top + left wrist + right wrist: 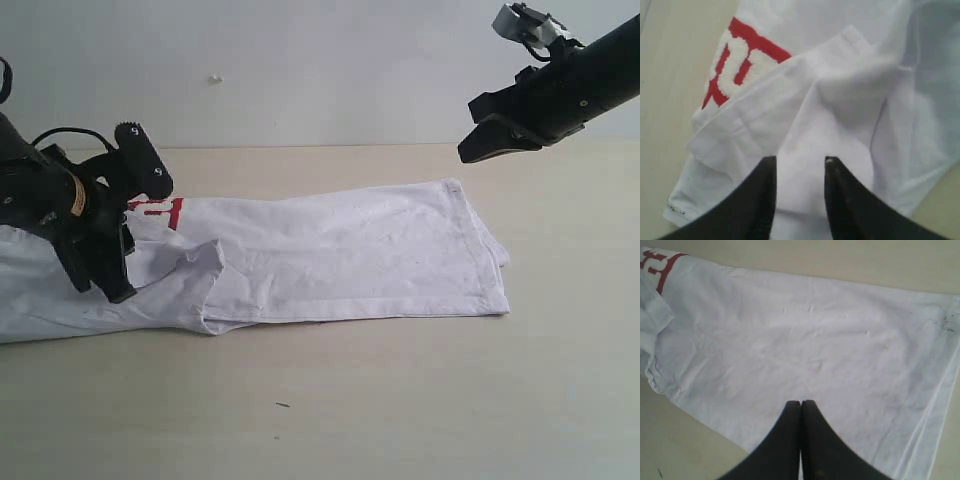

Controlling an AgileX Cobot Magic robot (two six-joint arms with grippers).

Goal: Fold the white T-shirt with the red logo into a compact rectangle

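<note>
Exterior view, shirt: I log the white T-shirt [350, 260] flat on the tan table [420, 400], a long band running from the left edge of the view to a squared hem on the right.
Exterior view, logo: I see only a short piece of the red logo [158, 208], at the band's far edge, just beside the left arm.
Exterior view, flap: a rumpled fold of cloth [200, 265] stands up a little near the left end of the shirt.
Left wrist view, logo: I read red-outlined fuzzy white lettering, its near side covered by a white fold.
Left gripper [800, 160]: low over the shirt's left end; I see the jaws parted, with a clear gap and white cloth showing between them; I cannot tell whether the tips touch the fabric.
Right gripper [801, 403]: fingers pressed together, holding nothing; I place it raised well above the table, over the shirt's right end.
Right wrist view, marks: small dark specks [947, 320] near the hem.
</note>
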